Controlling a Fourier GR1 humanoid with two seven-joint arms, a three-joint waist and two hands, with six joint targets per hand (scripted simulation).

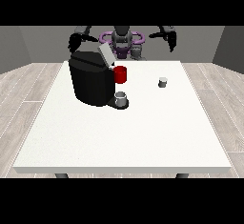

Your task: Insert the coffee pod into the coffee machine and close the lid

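On the worktop [124, 142], the whole near half up to the near edge is bare white surface. Past the middle, toward the side at the view's left, stands the coffee machine [93, 80], a squat black body. A grey cup [122, 99] sits on the low tray at its foot, on the side facing the worktop's centre. Just above that cup a red part [121, 75] sticks out from the machine's front. The grey lid [106, 55] stands tilted up from the machine's top, so the machine is open.

The coffee pod [163, 82], a small grey cylinder, stands upright by itself on the worktop, well apart from the machine and nearer the edge at the view's right. Nothing touches it.

Farther back, beyond the far edge, are my hands, both raised above the worktop. My hand at the view's left [75, 42] hangs over the far corner behind the machine, close to its top but holding nothing. My hand at the view's right [171, 39] hangs high near the far edge, well apart from the pod, with my fingers pointing down, relaxed and empty. Whether the fingers at the view's left are straight or curled I cannot tell.
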